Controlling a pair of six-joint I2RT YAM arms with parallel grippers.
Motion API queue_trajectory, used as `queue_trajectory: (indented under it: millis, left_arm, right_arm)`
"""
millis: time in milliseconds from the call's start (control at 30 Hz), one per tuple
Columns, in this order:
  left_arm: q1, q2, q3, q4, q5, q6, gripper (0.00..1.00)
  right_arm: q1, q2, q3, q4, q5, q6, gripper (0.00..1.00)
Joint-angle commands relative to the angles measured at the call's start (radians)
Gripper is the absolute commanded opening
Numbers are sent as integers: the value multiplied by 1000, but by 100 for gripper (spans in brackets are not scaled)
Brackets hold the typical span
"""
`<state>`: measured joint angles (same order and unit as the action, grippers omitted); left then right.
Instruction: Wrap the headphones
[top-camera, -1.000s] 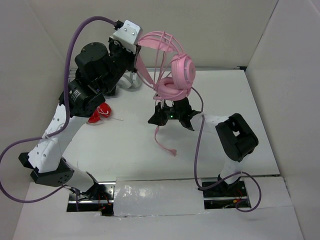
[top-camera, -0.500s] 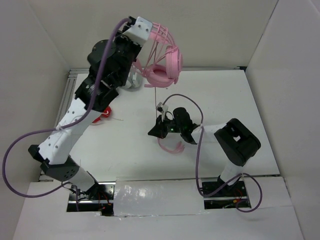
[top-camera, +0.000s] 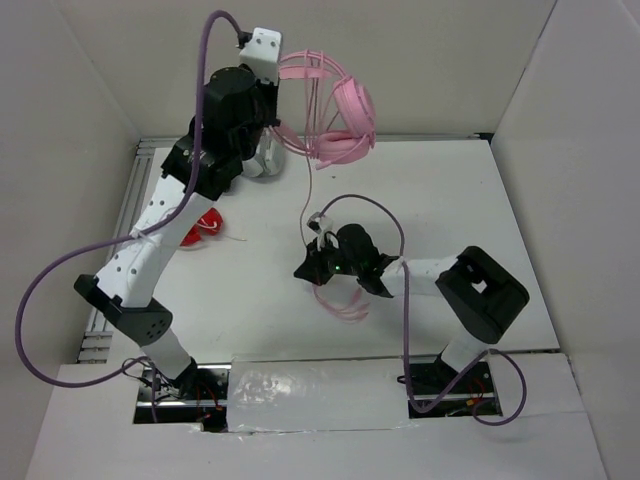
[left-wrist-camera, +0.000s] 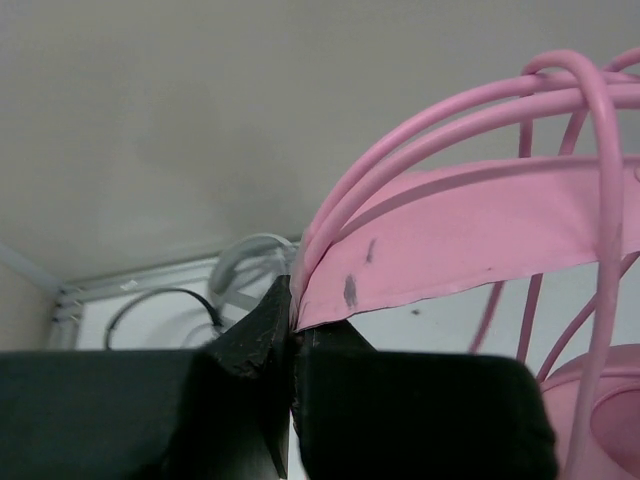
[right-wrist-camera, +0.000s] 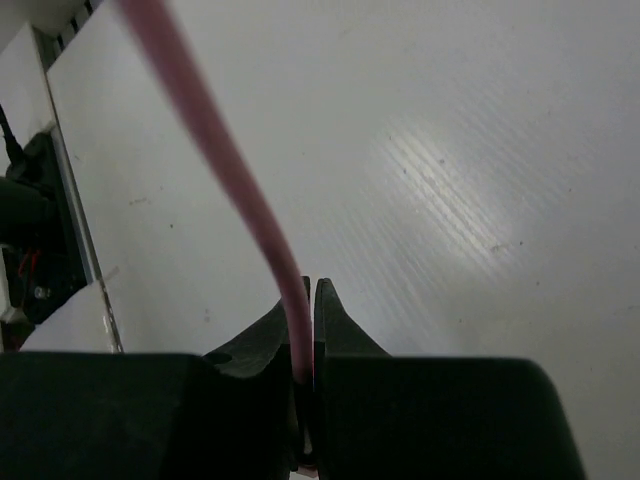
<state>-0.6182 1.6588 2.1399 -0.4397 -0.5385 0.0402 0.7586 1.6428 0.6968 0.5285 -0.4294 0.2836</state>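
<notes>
**Left gripper.** The jaws of the left gripper (left-wrist-camera: 292, 322) are pressed together on the lower edge of the flat pink headband (left-wrist-camera: 470, 230). Dark scuff marks show on the band just beside the pinch point. Thin pink wire hoops arch above the band and run out of the right side of the wrist view.

**Right gripper.** The jaws of the right gripper (right-wrist-camera: 305, 335) are closed to a narrow slit, pinching the thin pink cable (right-wrist-camera: 250, 200). In the wrist view the cable rises from between the fingertips toward the upper left, out of focus at its far end.

**Headphones.** The headphones (top-camera: 345, 120) hang in the air from the left gripper, lifted off the table (top-camera: 450, 190) and seen against its far edge and the back wall (top-camera: 430, 60). The earcups (top-camera: 352, 105) hang to the right of the grip point. From the earcups the cable drops in a slack curve to the right gripper, which sits low near the middle of the table. Slack cable lies in loose loops (top-camera: 340, 302) on the table just in front of that gripper.

**Surroundings.**
- A red object (top-camera: 200, 228) lies on the table near the left arm.
- White-grey headphones (top-camera: 262, 160) rest at the far edge, partly hidden by the left arm.
- A thin black hoop (left-wrist-camera: 160, 305) lies beside them in the left wrist view.
</notes>
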Motion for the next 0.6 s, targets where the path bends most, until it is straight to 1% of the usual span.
queue_trajectory:
  millis: [0,67,100,133,167,200,233,333,400,467,533,567]
  left_arm:
    - [49,-47,37,-23,41,-363,0]
    - [90,-50,26,-83,122,-463,0]
    - [139,-51,15,-108,167,-512,0]
    - [159,-59,2,-116,260,-560,0]
    - [176,-65,-38,-102,282,-569,0]
    - [192,-67,-50,-94,291,-571,0]
    - [199,-56,-51,-108,264,-580,0]
    - [241,1,9,-171,201,-591,0]
    - [316,36,67,-214,236,-632,0]
    - [375,51,92,-237,268,-657,0]
    - [408,81,132,-266,281,-686,0]
    - [422,93,146,-272,261,-688,0]
  right_arm:
    - [34,-86,59,-54,41,-17,0]
    - [47,-100,67,-77,52,-26,0]
    - [53,-103,75,-103,69,-24,0]
    - [59,-103,81,-117,79,-24,0]
    - [61,-104,76,-120,78,-26,0]
    - [61,-121,67,-116,83,-24,0]
    - [61,-132,61,-127,83,-30,0]
    - [80,-195,21,-180,129,-44,0]
    - [94,-231,-16,-206,155,-40,0]
    - [119,-242,-52,-211,135,-34,0]
    - [142,-239,-63,-217,106,-40,0]
    - [181,-235,-77,-214,110,-46,0]
